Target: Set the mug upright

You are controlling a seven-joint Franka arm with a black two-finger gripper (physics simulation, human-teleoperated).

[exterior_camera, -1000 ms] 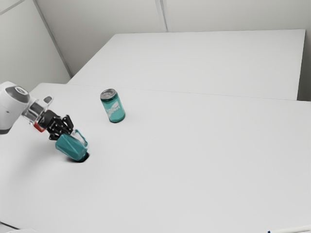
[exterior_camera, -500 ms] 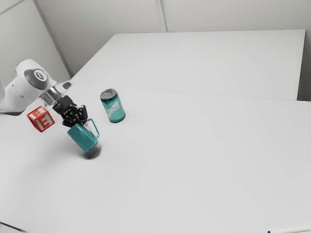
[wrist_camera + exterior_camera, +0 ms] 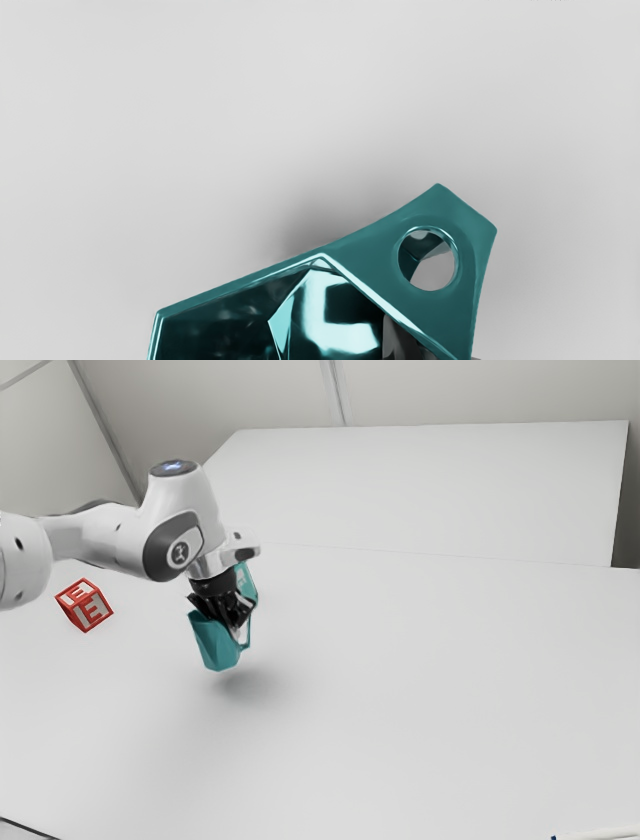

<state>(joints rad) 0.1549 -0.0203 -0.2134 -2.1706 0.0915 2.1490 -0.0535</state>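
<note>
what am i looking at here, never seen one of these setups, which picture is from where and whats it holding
This is a computer-simulated scene. The white machine is a robot arm, ending in a black two-finger gripper, its "hand".

The exterior view comes from a camera at the arm's side, so you see the arm reaching over the pale table. The wrist view comes from a camera on the hand, looking past the mug to the table.

The gripper is holding a teal mug, somewhat tilted and raised off the table, with its shadow below. On the table are a red cube with white letters, toward the exterior view's left, and a teal can, partly hidden behind the gripper.
</note>
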